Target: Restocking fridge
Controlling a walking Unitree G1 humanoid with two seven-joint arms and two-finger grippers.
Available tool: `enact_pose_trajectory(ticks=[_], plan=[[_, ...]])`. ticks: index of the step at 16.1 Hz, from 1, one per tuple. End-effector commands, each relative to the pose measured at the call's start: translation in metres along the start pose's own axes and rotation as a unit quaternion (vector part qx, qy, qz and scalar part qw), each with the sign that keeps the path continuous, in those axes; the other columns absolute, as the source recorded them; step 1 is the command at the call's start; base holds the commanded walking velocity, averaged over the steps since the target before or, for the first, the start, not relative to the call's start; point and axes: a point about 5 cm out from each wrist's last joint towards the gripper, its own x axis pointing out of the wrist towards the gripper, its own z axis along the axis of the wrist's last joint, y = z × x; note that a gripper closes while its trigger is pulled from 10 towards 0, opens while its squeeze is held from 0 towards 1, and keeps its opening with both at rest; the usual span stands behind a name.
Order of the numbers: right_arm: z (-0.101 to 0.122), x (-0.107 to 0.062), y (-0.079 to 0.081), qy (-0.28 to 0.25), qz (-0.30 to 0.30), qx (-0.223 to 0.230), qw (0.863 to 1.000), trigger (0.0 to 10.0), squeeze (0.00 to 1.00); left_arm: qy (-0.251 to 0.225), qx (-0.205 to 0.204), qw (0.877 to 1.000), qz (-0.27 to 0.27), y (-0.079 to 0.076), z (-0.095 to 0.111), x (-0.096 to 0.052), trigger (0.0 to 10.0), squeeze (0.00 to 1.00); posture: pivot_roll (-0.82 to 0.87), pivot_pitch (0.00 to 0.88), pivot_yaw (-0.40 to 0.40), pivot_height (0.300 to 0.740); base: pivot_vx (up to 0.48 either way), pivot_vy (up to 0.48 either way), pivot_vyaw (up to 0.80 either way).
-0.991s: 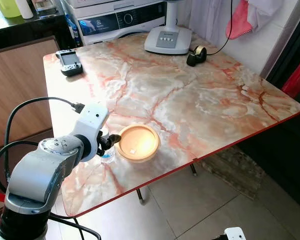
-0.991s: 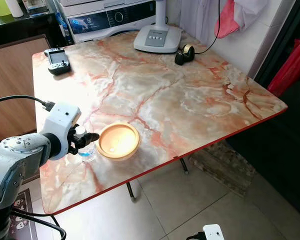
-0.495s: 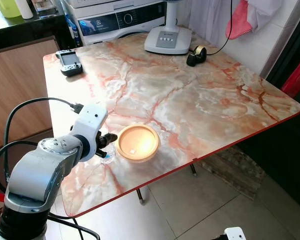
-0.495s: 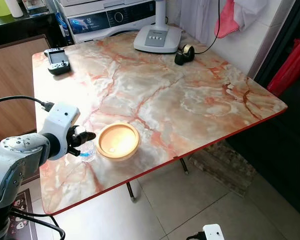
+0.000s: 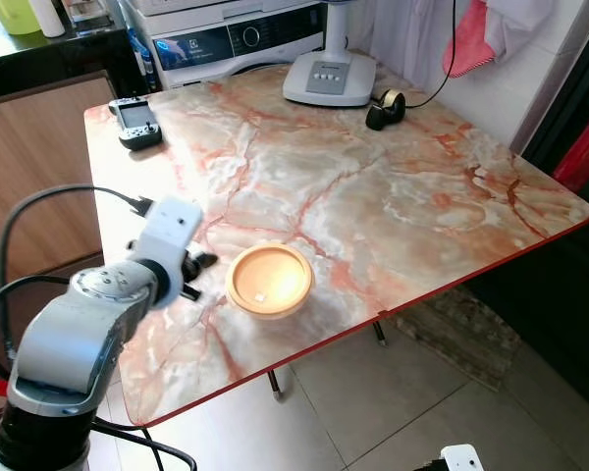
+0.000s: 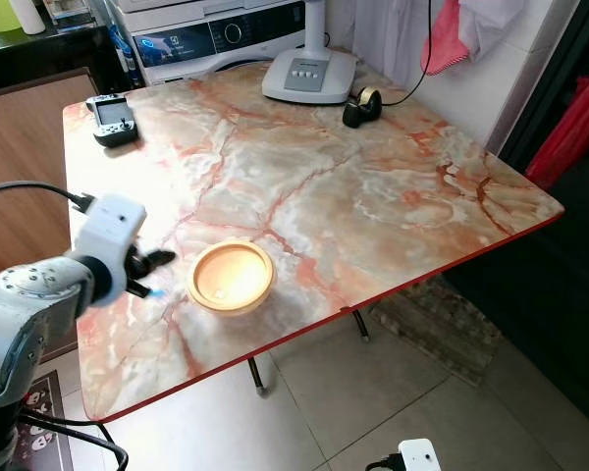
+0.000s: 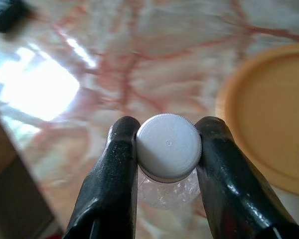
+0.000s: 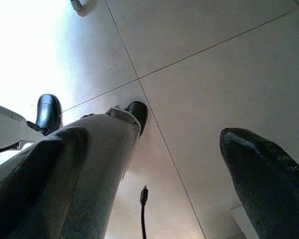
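Clearly the left pincer (image 7: 167,149) is clamped on a small clear bottle (image 7: 168,186), its two black fingers (image 7: 114,169) pressed against either side of the white screw cap (image 7: 168,145). The bottle is held over the marbled desk (image 5: 373,186) near its front left corner, just beside the round orange bowl (image 5: 269,280), which sits on the desk close to the red front edge. From the head views the left arm is blurred and whether the bottle touches the desk cannot be told. At the far side of the desk lie a handheld controller (image 5: 134,121), a white fan base (image 5: 329,78) and a roll of tape (image 5: 386,106). The right pincer (image 8: 154,164) hangs low over the tiled floor (image 8: 214,64) with its fingers spread apart, holding nothing
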Motion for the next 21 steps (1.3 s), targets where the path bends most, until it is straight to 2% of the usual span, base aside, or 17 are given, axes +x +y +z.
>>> enact_pose_trajectory(ticks=[1,2,3,4,5,7,8,10,12,13,16,17,18,19,21], plan=[[-0.005,-0.002,-0.002,0.009,-0.002,0.001,1.000,10.0,0.00,0.001,-0.001,0.998,0.064,0.018,-0.005,-0.002,0.0,0.00,0.09,0.094,-0.006,0.740,0.000,0.000,0.00],[-0.006,-0.002,-0.002,0.009,-0.002,0.001,1.000,10.0,0.00,-0.014,0.003,0.994,0.108,0.029,-0.005,-0.004,0.0,0.00,0.09,0.092,-0.006,0.740,0.000,0.000,0.00],[-0.006,-0.002,-0.002,0.010,-0.002,0.001,1.000,10.0,0.00,-0.033,0.019,0.986,0.160,0.041,-0.006,-0.006,10.0,0.00,0.10,0.088,-0.006,0.740,0.000,0.000,0.00],[-0.007,-0.002,-0.002,0.011,-0.002,0.000,1.000,10.0,0.00,-0.042,0.031,0.983,0.177,0.044,-0.008,-0.006,10.0,0.00,0.09,0.083,-0.006,0.740,0.000,0.000,0.00],[-0.007,-0.002,-0.002,0.012,-0.002,-0.001,1.000,10.0,0.00,-0.070,0.025,0.978,0.195,0.043,-0.011,-0.006,10.0,0.00,0.09,0.080,-0.003,0.740,0.000,0.000,0.00],[-0.009,-0.003,-0.003,0.013,-0.001,-0.001,1.000,10.0,0.00,-0.106,0.041,0.969,0.219,0.038,-0.022,-0.007,10.0,0.00,0.08,0.072,0.002,0.740,0.000,0.000,0.00],[-0.009,-0.003,-0.003,0.013,-0.002,-0.001,1.000,10.0,0.00,-0.111,0.032,0.967,0.228,0.037,-0.030,-0.009,10.0,0.00,0.08,0.070,0.002,0.740,0.000,0.000,0.00],[-0.011,-0.004,-0.004,0.014,-0.002,-0.001,1.000,10.0,0.00,-0.131,0.023,0.953,0.270,0.038,-0.043,-0.015,10.0,0.00,0.08,0.070,-0.003,0.740,0.000,0.000,0.00],[-0.011,-0.004,-0.004,0.013,-0.003,0.000,1.000,10.0,0.00,-0.152,0.072,0.941,0.293,0.034,-0.050,-0.019,10.0,0.00,0.08,0.082,-0.007,0.740,0.000,0.000,0.00],[-0.011,-0.004,-0.004,0.010,-0.003,0.002,1.000,10.0,0.00,-0.181,0.076,0.931,0.309,0.033,-0.053,-0.022,10.0,0.00,0.08,0.091,-0.007,0.740,0.000,0.000,0.00],[-0.012,-0.004,-0.004,0.009,-0.002,0.004,1.000,10.0,0.00,-0.210,0.080,0.916,0.333,0.032,-0.058,-0.029,10.0,0.00,0.08,0.098,-0.005,0.740,0.000,0.000,0.00],[-0.012,-0.004,-0.004,0.008,-0.003,0.007,1.000,10.0,0.00,-0.233,0.111,0.915,0.310,0.019,-0.061,-0.029,10.0,0.00,0.07,0.104,-0.006,0.740,0.000,0.000,0.00],[-0.012,-0.004,-0.004,0.008,-0.003,0.008,1.000,10.0,0.00,-0.240,0.118,0.917,0.296,0.013,-0.062,-0.027,10.0,0.00,0.07,0.107,-0.004,0.740,0.000,0.000,0.00],[-0.012,-0.004,-0.003,0.007,-0.003,0.008,1.000,10.0,0.00,-0.242,0.109,0.919,0.291,0.007,-0.064,-0.025,10.0,0.00,0.07,0.111,-0.003,0.740,0.000,0.000,0.00],[-0.012,-0.004,-0.003,0.006,-0.002,0.009,1.000,10.0,0.00,-0.243,0.100,0.920,0.291,0.005,-0.066,-0.025,10.0,0.00,0.07,0.115,-0.003,0.740,0.000,0.000,0.00]])
